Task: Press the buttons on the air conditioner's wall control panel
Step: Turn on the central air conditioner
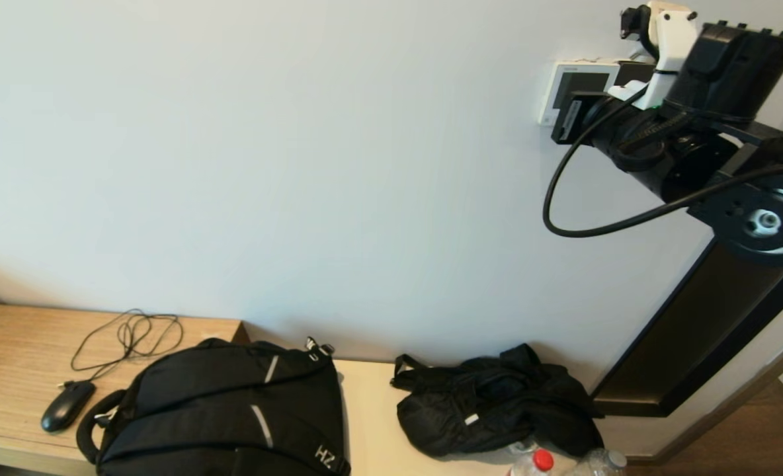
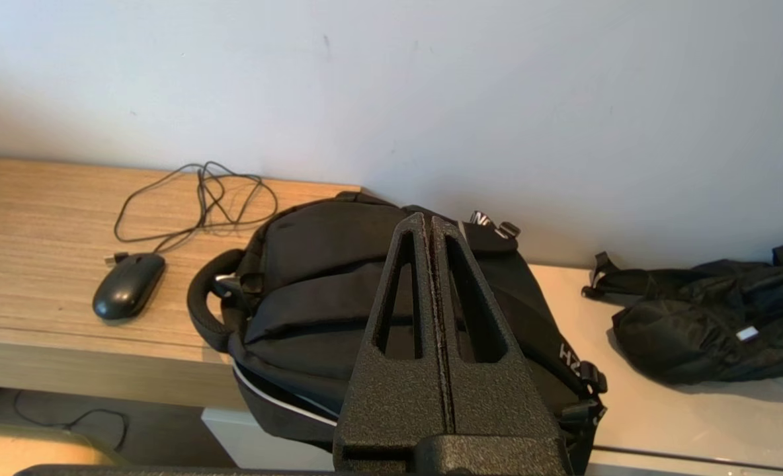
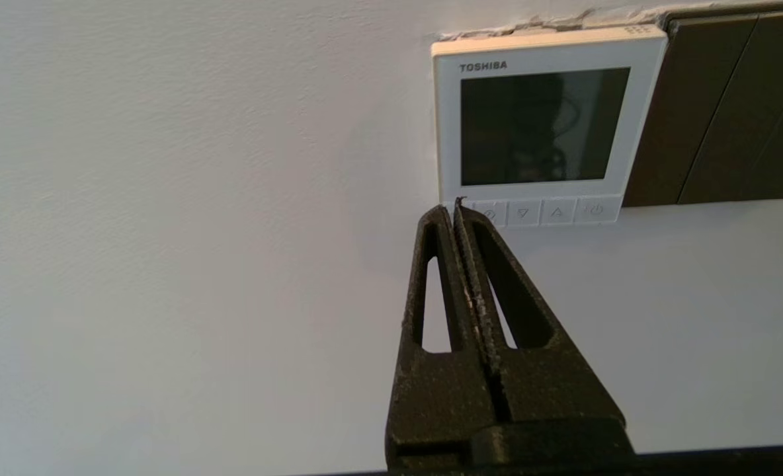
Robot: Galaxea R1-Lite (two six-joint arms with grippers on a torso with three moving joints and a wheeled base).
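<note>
- On the left, we see the left gripper (image 2: pixel 431 221) hanging over a black backpack (image 1: pixel 223 410) on the surface (image 1: pixel 8 344), fingers pressed flat together and holding nothing.
- Beside the backpack lie a black mouse (image 1: pixel 67 405) with its loose cable and, further right, a crumpled black bag (image 1: pixel 494 403).
- On the wall, up at the right, we find the air conditioner's wall control panel (image 3: pixel 549 125): a square white unit mounted flat and upright, facing out into the room, its screen dark (the brand name sits above it).
- The buttons (image 3: pixel 540 213) run in a level row along its lower edge.
- The right gripper (image 3: pixel 454 208) is fully closed, empty, with its tips at the leftmost end of that row; whether they actually touch it we cannot tell.
- Just right of the panel sits a dark brown plate (image 3: pixel 722 112).
</note>
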